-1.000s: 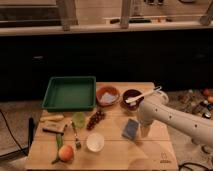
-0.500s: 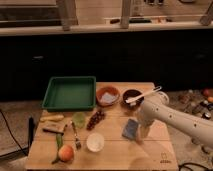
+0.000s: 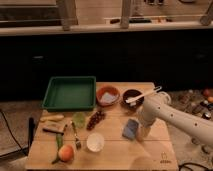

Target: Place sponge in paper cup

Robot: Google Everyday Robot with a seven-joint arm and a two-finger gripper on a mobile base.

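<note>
A: Status?
B: Gripper [image 3: 143, 131] is down low at the right edge of the sponge [image 3: 130, 129]. Can't tell whether the claw is open or closed. The sponge is on the table [image 3: 115, 157], right of the paper cup [image 3: 95, 142] and apart from it.
A: Risks?
B: An edge-only pinch could let the pad swing or drop. It also looks wider than the cup, so it could catch on the rim or tip the cup.

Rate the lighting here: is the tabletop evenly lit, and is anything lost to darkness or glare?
Camera view: dim, warm light; the table is lit fairly evenly, while the background behind it is nearly black. Camera view: the paper cup and the white arm look pale but show no hard glare; the gripper, down at the right edge of the sponge, is readable.
</note>
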